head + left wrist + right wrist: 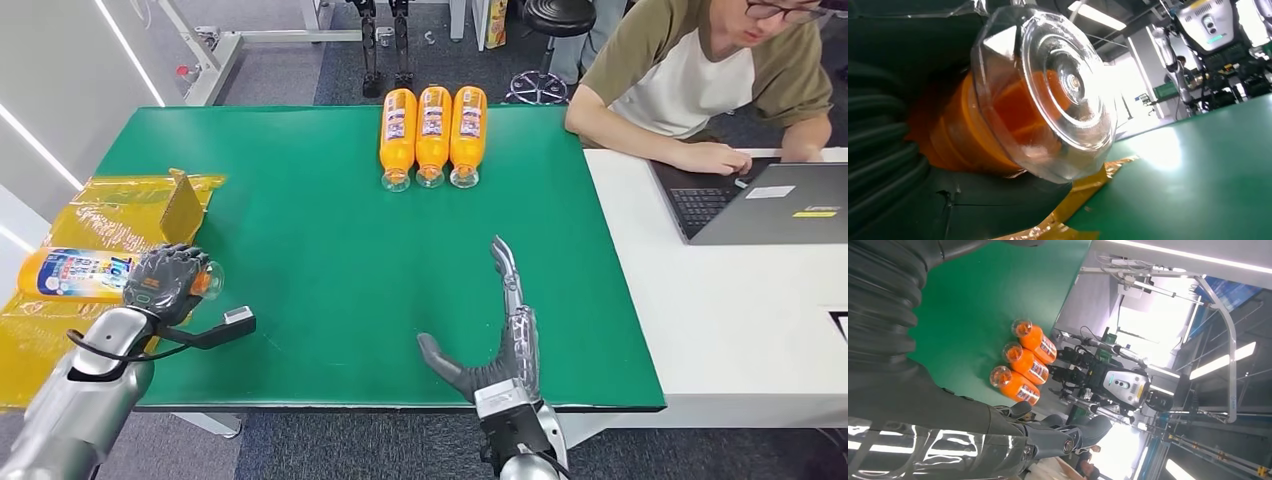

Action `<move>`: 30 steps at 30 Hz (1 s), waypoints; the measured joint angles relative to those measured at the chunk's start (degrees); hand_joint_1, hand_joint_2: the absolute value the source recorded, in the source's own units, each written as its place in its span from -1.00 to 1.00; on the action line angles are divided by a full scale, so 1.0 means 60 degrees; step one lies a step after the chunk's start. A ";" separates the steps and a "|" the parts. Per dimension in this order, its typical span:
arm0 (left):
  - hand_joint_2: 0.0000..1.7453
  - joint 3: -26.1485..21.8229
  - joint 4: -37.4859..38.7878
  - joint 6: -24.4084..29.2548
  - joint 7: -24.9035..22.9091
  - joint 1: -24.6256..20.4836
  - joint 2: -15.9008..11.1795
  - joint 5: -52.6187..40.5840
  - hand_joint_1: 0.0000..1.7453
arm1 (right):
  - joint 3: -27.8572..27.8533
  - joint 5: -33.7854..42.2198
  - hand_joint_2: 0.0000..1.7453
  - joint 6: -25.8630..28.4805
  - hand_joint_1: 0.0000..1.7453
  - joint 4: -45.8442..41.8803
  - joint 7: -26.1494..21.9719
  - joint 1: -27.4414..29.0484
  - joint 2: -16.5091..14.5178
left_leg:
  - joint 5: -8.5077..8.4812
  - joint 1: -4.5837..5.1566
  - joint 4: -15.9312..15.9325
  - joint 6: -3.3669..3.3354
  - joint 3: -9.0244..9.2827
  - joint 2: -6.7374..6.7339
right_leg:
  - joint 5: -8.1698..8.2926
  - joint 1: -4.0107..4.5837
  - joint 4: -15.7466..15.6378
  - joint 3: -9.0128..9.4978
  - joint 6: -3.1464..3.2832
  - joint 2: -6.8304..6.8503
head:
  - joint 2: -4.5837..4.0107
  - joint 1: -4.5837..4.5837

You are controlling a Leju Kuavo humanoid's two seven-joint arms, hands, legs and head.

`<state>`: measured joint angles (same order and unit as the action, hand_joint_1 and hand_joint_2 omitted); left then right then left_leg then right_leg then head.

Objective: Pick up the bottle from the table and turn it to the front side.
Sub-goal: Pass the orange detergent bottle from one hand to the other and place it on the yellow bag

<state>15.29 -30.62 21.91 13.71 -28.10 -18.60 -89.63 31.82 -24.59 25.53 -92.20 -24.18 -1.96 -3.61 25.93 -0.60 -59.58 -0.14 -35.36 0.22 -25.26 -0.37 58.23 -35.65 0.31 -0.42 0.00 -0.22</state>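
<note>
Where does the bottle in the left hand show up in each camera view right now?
Head view: bottle at the far left, lying over the yellow plastic sheet, gripped by the left hand.
Left wrist view: bottle's clear cap close up.
Right wrist view: not in it.
Shared landmark: green mat.

Glossy orange plastic bottle [1043,95], matt green table [330,260], seemingly crinkly yellow film [110,215]

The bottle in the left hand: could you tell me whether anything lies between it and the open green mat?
Nothing visible does. The left hand grips the bottle at the mat's left edge, over yellow film; the mat beside it is bare.
</note>
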 joint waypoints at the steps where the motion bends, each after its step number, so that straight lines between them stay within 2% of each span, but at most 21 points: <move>1: 1.00 0.0070 0.0137 0.0002 -0.0015 -0.0066 0.0036 0.0014 1.00 | 0.0000 0.0000 1.00 0.0015 -1.00 0.0001 -0.0003 0.0003 0.0000 | 0.0000 0.0000 0.0000 0.0000 0.0000 -0.0001 | 0.0000 0.0000 -0.0001 0.0000 0.0000 -0.0002 | 0.0000 0.0001; 11: 1.00 0.0347 0.0875 0.0058 -0.0083 -0.0280 0.0406 0.0207 1.00 | 0.0000 -0.0010 1.00 0.0073 -1.00 0.0001 -0.0001 0.0003 0.0000 | 0.0002 -0.0001 0.0000 0.0001 0.0000 -0.0005 | 0.0000 0.0001 -0.0001 -0.0005 0.0000 -0.0012 | 0.0000 0.0001; 15: 1.00 0.0351 0.1039 -0.0030 0.0033 -0.0295 0.0643 0.0535 0.66 | 0.0000 -0.0100 1.00 0.0074 -1.00 -0.0036 0.0094 0.0019 0.0000 | 0.0002 0.0000 0.0000 0.0001 0.0000 -0.0004 | 0.0000 0.0001 -0.0001 -0.0005 0.0000 -0.0010 | 0.0000 0.0000; 19: 1.00 0.0349 0.1144 -0.0146 0.0101 -0.0293 0.0937 0.0837 0.57 | 0.0000 -0.0321 1.00 0.0060 -1.00 -0.0200 0.0276 0.0071 0.0000 | 0.0002 0.0001 -0.0001 0.0001 -0.0001 -0.0004 | 0.0000 0.0000 -0.0001 -0.0003 0.0000 -0.0010 | 0.0000 0.0001; 20: 1.00 0.0348 0.1159 -0.0141 0.0117 -0.0293 0.0993 0.0883 0.34 | 0.0000 -0.0358 1.00 0.0056 -1.00 -0.0239 0.0299 0.0078 0.0000 | 0.0002 0.0001 -0.0001 0.0001 -0.0001 -0.0004 | 0.0001 0.0000 -0.0002 -0.0003 0.0000 -0.0011 | 0.0000 0.0001; 23: 1.00 0.0340 0.1182 -0.0103 0.0170 -0.0293 0.1112 0.1014 -0.68 | 0.0000 -0.0399 1.00 0.0051 -1.00 -0.0316 0.0316 0.0087 0.0000 | 0.0002 0.0001 -0.0001 0.0000 -0.0001 -0.0004 | 0.0000 -0.0001 -0.0002 -0.0004 0.0000 -0.0011 | 0.0000 0.0001; 24: 1.00 0.0331 0.1184 -0.0083 0.0214 -0.0293 0.1141 0.1091 -0.85 | 0.0000 -0.0403 1.00 0.0052 -1.00 -0.0334 0.0318 0.0089 0.0000 | 0.0002 0.0001 -0.0001 0.0001 -0.0001 -0.0004 | 0.0000 0.0000 -0.0002 -0.0004 0.0000 -0.0011 | 0.0000 0.0002; 26: 1.00 0.0290 0.1183 -0.0060 0.0372 -0.0292 0.1214 0.1308 -0.98 | 0.0000 -0.0412 1.00 0.0055 -1.00 -0.0366 0.0325 0.0102 0.0000 | 0.0002 0.0001 -0.0001 0.0001 -0.0001 -0.0004 | 0.0000 0.0000 -0.0002 -0.0004 0.0000 -0.0010 | 0.0000 0.0001; 30: 1.00 0.0114 0.1177 -0.0147 0.0973 -0.0290 0.1391 0.2094 -1.00 | -0.0003 -0.0515 1.00 0.0047 -1.00 -0.0437 0.0381 0.0174 0.0000 | 0.0002 0.0000 0.0000 0.0001 -0.0001 -0.0003 | 0.0000 0.0000 -0.0001 -0.0004 0.0000 -0.0009 | 0.0000 0.0002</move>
<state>15.98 -23.56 21.03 19.55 -29.84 -10.26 -77.07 31.81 -27.68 25.81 -94.82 -21.89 -0.92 -3.61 25.94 -0.60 -59.58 -0.14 -35.36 0.20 -25.26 -0.37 58.22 -35.67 0.31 -0.48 0.00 -0.21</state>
